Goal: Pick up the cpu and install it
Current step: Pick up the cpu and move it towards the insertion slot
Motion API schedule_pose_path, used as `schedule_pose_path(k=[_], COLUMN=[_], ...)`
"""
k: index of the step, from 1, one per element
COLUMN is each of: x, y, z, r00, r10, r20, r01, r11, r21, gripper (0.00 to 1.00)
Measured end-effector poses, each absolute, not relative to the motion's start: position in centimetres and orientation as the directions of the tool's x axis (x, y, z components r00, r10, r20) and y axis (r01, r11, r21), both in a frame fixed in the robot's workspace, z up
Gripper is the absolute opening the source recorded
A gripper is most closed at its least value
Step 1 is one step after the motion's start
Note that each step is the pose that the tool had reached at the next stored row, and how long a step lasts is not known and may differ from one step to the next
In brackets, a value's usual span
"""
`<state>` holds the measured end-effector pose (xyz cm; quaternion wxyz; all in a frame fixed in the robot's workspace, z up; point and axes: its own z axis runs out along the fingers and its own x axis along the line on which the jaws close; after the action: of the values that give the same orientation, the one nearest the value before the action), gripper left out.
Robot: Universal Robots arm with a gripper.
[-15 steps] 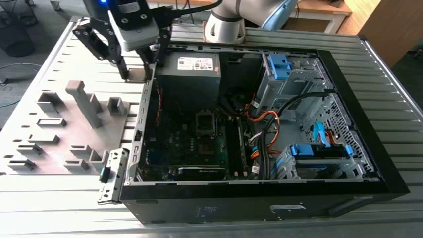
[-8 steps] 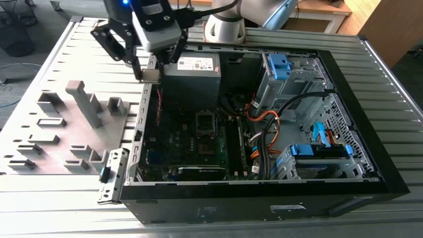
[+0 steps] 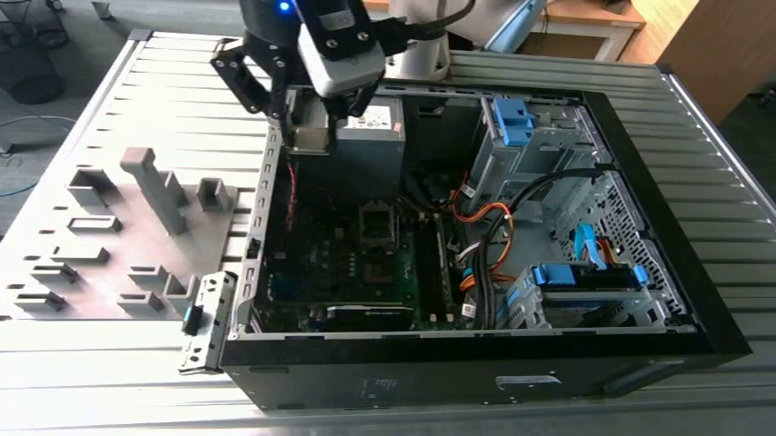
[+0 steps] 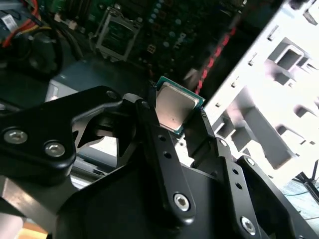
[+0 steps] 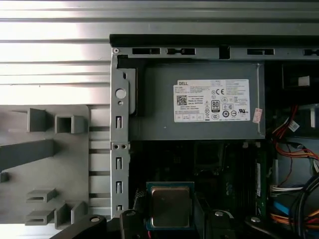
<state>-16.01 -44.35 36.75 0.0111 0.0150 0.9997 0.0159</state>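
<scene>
Pinched by its edges in the black metal hand: the cpu, a thin square with dull silver top and green rim, aloft over a corner of the open case. Just below, a boxy grey power supply. Farther in, a bare rectangular socket beside tangled cables. Outside the case wall, matte grey fixture blocks on the ribbed surface.
</scene>
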Motion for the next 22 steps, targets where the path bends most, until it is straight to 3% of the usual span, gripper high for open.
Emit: schedule_pose_path(k=[22], x=[-8.5], y=[-44.4], z=[36.8], r00=[-0.999], r10=[0.03], r20=[-0.022], r01=[0.03], r11=[0.999], r21=[0.032], gripper=[0.47])
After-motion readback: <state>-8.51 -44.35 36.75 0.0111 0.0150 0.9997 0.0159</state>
